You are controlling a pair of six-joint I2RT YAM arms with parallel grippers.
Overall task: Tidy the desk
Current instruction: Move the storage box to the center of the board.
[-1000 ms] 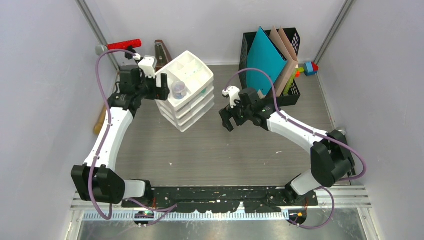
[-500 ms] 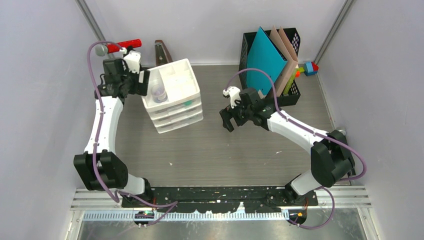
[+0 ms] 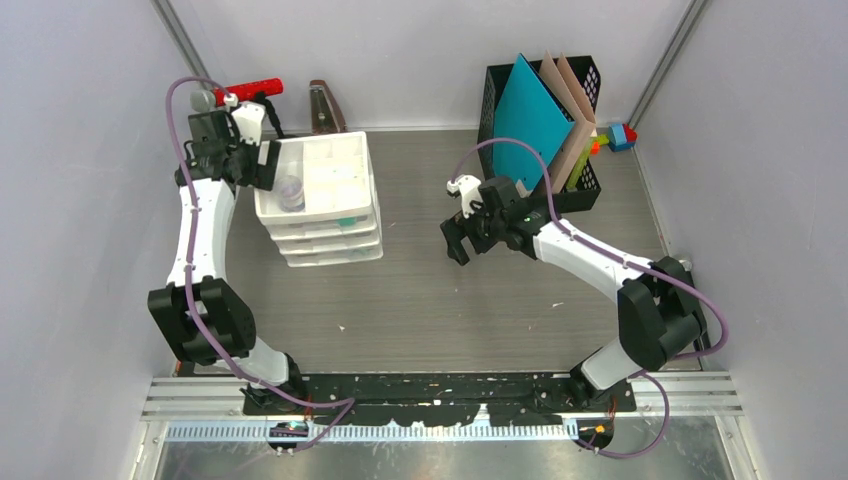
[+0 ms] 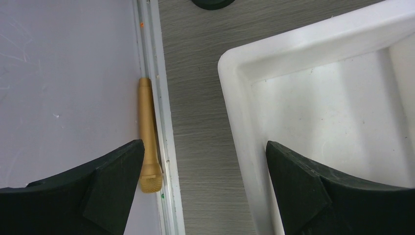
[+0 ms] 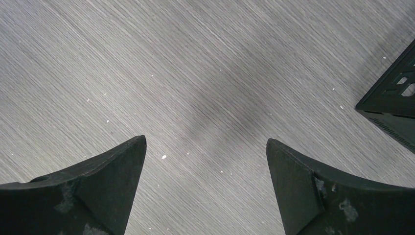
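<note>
- The desk point(image 3: 470, 290) is lying flat beneath both arms, stretching from the black rail point(image 3: 450, 385) to the back wall.
- A white drawer unit point(image 3: 325, 205) is standing at its far left, with a small cup point(image 3: 291, 190) sitting in the top tray.
- The left gripper point(image 4: 203, 147) is hanging over that tray's left corner with its fingers spread wide. One is outside the rim and one over the inside, and they are clasping nothing.
- A tan rod point(image 4: 148, 127) is lying along the left wall.
- The right gripper point(image 5: 205, 147) is hovering over bare desk near the middle, spread wide and empty.
- A black file rack point(image 3: 497, 90) holding a teal folder point(image 3: 530, 110) is standing at the far right.
</note>
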